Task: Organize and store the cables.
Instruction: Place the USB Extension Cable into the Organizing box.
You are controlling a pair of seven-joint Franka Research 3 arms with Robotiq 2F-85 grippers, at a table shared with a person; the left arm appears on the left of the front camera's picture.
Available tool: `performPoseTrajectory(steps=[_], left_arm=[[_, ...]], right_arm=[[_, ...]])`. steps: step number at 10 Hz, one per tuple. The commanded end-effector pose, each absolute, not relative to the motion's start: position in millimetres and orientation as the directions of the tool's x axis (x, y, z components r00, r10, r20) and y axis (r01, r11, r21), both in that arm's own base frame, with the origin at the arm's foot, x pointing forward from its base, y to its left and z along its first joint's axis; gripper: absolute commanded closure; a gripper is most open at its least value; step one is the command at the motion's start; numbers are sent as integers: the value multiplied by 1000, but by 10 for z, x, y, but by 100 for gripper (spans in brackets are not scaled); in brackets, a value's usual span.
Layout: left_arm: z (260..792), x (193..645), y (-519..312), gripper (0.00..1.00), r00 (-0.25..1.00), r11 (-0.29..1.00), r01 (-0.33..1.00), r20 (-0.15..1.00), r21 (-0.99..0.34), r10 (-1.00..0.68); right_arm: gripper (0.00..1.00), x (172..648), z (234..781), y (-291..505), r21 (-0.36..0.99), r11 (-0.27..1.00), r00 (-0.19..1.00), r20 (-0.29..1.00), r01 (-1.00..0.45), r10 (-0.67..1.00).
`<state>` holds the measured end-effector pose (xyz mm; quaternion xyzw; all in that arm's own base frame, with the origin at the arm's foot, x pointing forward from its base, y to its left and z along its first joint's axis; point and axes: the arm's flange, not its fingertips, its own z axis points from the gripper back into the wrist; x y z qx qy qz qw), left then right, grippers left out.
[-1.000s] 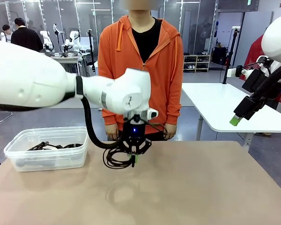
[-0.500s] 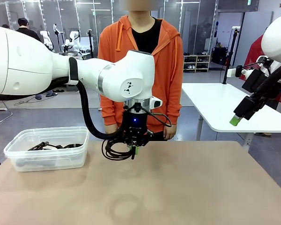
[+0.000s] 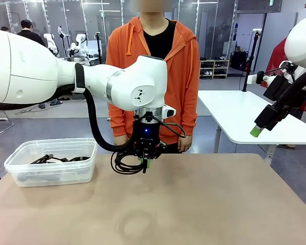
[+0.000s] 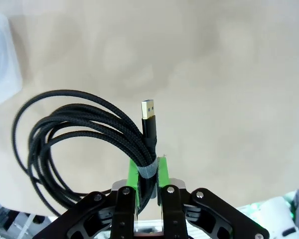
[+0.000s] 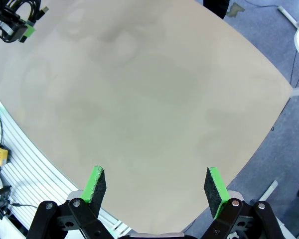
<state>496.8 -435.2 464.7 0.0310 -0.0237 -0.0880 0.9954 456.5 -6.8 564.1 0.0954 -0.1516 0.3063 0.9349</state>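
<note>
So at about 9 o'clock on the bench there's a clear plastic tub with a few black cables already lying loose inside, looks like a little tangle on the bottom. Can't make out individual plugs in there, too small.

Moving toward the middle, the left arm comes in from the 9 o'clock side and bends down over the bench, with the left pincer hanging above the surface, just right of the tub and apart from it. It's clamped tight on a coiled cable. The coil dangles off the pincer's 9 o'clock side, clear of the bench as far as I can tell. In the left wrist view you get a way better look: the green pads are squeezed together on the spot where a grey tie wraps the bundle, the braided black loops fan out toward 9 o'clock, and a USB plug with a shiny metal tip sticks straight up at 12 o'clock.

Directly behind that, at 12 o'clock across the bench, a person in an orange hoodie stands with hands low at the far edge.

Over at 3 o'clock the right pincer is parked high, well away from the cable. Its fingers stand wide apart with nothing between them, just bare bench below.
</note>
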Motion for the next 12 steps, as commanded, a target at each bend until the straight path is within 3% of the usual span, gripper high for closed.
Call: performPoseTrajectory(steps=[1,4,8,12], left_arm=[[5036,4887,-4080,83,947,949,314,69,17,-315],[5423,4812,-3194,83,911,914,405,93,-5,-402],[5265,4925,-1652,83,852,869,493,226,-42,-473],[5161,5191,-1270,83,877,904,426,261,-29,-404]], right_arm=[[0,4567,5638,-80,80,797,769,336,-598,543],[0,4567,5638,-80,80,797,769,336,-598,543],[0,4567,5638,-80,80,797,769,336,-598,543],[0,4567,5638,-80,80,797,769,336,-598,543]])
